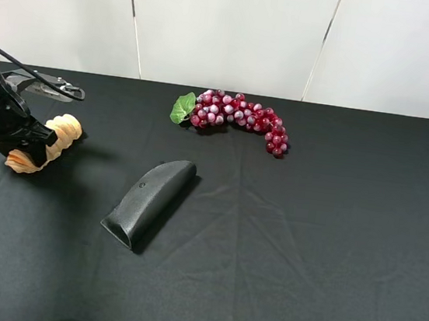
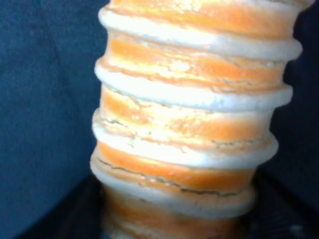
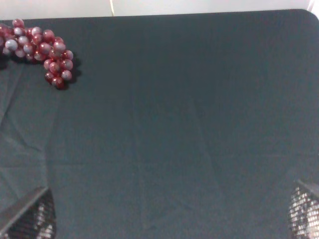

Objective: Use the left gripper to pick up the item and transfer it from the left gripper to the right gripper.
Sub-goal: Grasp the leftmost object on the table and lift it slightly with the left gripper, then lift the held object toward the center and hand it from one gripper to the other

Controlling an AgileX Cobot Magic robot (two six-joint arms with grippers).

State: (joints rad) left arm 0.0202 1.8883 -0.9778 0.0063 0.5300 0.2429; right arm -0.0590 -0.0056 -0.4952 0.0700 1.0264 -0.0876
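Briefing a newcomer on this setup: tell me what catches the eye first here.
The tan ridged bread roll at the far left stands out, with the left hand astride its middle. A red grape bunch lies at back centre, and a black curved handle piece lies nearer the front, left of centre, on the dark cloth.

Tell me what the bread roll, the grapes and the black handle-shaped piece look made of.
Bread roll: likely painted foam or plastic; glossy orange ridges, fine cracks in the surface. Grapes: probably plastic; uniform shiny red beads, a flat green leaf. Black handle-shaped piece: seems moulded plastic, matte, fine-textured, apparently hollow at its near end.
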